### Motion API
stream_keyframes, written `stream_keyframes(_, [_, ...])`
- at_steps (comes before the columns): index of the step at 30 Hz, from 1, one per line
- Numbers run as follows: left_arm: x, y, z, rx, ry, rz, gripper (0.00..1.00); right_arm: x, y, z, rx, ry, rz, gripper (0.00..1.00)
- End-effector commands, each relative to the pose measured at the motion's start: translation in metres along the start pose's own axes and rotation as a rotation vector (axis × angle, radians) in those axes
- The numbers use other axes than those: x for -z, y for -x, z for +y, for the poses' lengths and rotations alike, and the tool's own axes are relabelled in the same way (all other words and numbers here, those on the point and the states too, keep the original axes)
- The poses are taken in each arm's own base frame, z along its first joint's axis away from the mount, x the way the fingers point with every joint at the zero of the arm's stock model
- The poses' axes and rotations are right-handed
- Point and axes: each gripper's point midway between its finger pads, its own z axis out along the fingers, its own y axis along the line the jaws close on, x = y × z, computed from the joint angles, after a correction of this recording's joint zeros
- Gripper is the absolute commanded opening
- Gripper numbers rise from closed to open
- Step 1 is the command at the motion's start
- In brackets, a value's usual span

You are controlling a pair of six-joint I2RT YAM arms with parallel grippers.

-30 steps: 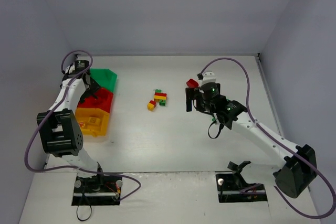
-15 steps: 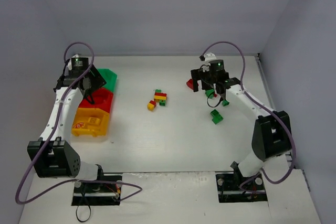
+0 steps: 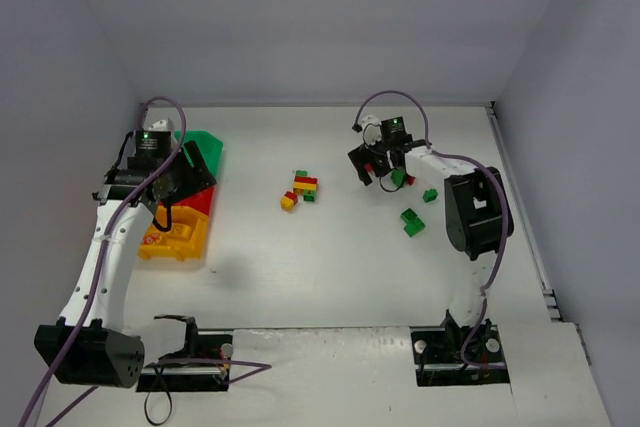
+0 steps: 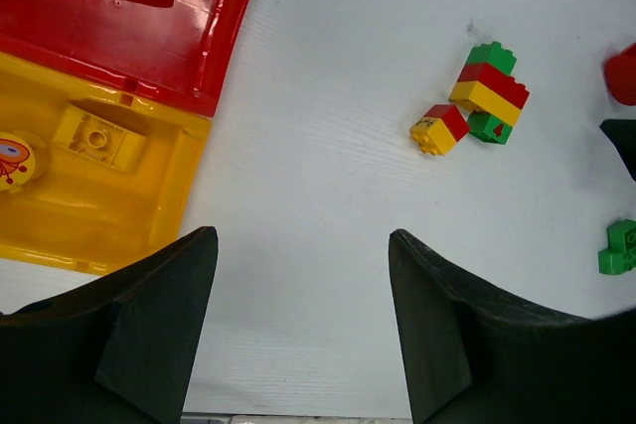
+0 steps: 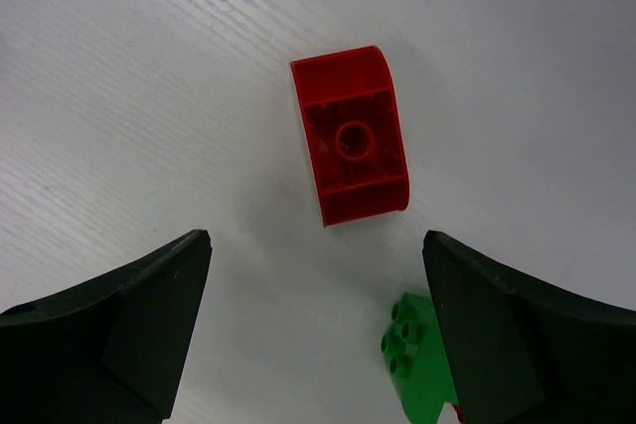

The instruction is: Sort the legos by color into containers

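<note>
The right gripper (image 5: 316,240) stands spread, holding nothing; red brick (image 5: 350,151) lies underside-up just ahead of its fingertips. The left gripper (image 4: 303,235) is likewise spread and empty, yellow bin (image 4: 149,206) ahead-left.

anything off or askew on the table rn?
One red lego below the right gripper lies flipped, hollow underside up, no studs showing. The mixed-colour stack is joined, unsorted. Nothing spilled or damaged.

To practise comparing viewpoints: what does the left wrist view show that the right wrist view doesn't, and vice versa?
Only left wrist: the red bin and yellow bin, plus a mixed-colour stack. Only right wrist: a whole red brick, hollow side up. Both: the white table; possibly that brick, clipped at the left view's edge.
</note>
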Motion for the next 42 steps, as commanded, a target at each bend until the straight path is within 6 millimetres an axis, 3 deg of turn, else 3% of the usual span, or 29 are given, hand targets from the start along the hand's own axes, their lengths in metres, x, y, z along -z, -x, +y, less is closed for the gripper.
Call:
stream_keyframes(1, [0.020,0.001,-0.009,-0.031,-0.063,-0.037,0.63,0.000,0.043,-0.019,0.070,-0.020,-0.113,0.84])
stream_keyframes(7, [0.020,-0.010,-0.005,-0.036,-0.065,-0.012,0.63,-0.018,0.039,-0.025,0.088,-0.023,-0.093,0.77])
stream_keyframes(12, [0.020,-0.015,-0.003,-0.041,-0.062,-0.005,0.63,-0.027,0.041,-0.026,0.081,-0.015,-0.104,0.57])
stream_keyframes(15, [0.021,-0.015,-0.006,-0.044,-0.075,-0.005,0.63,-0.025,0.046,-0.026,0.074,-0.015,-0.123,0.42])
stream_keyframes(19, [0.022,-0.015,-0.018,-0.052,-0.126,0.003,0.63,-0.006,0.065,-0.021,0.060,-0.007,-0.182,0.02])
stream_keyframes(20, [0.023,-0.015,-0.021,-0.055,-0.139,0.006,0.63,0.000,0.070,-0.018,0.060,-0.001,-0.196,0.00])
stream_keyframes(23, [0.026,-0.012,-0.042,-0.065,-0.209,0.004,0.63,0.027,0.093,0.006,0.077,0.033,-0.265,0.00])
stream_keyframes(24, [0.028,-0.012,-0.049,-0.065,-0.237,0.008,0.63,0.031,0.090,0.015,0.082,0.041,-0.263,0.00])
stream_keyframes(25, [0.030,-0.012,-0.058,-0.074,-0.266,0.013,0.64,0.047,0.104,0.031,0.099,0.053,-0.302,0.00])
stream_keyframes(27, [0.034,-0.006,-0.075,-0.056,-0.327,-0.002,0.67,0.058,0.104,0.054,0.115,0.075,-0.317,0.00])
stream_keyframes(28, [0.037,-0.007,-0.087,-0.061,-0.368,0.005,0.69,0.076,0.118,0.076,0.139,0.094,-0.366,0.00])
stream_keyframes(30, [0.041,0.001,-0.105,-0.046,-0.432,-0.020,0.72,0.096,0.127,0.099,0.162,0.118,-0.409,0.00])
stream_keyframes(32, [0.044,0.005,-0.123,-0.040,-0.503,-0.024,0.78,0.107,0.124,0.130,0.182,0.173,-0.421,0.00])
stream_keyframes(35, [0.050,0.007,-0.146,-0.049,-0.600,-0.018,0.82,0.141,0.132,0.162,0.201,0.232,-0.485,0.00])
stream_keyframes(38, [0.050,0.003,-0.158,-0.057,-0.643,0.008,0.83,0.160,0.132,0.189,0.220,0.280,-0.511,0.00])
stream_keyframes(42, [0.055,-0.006,-0.174,-0.072,-0.711,0.055,0.83,0.188,0.137,0.210,0.243,0.323,-0.553,0.00])
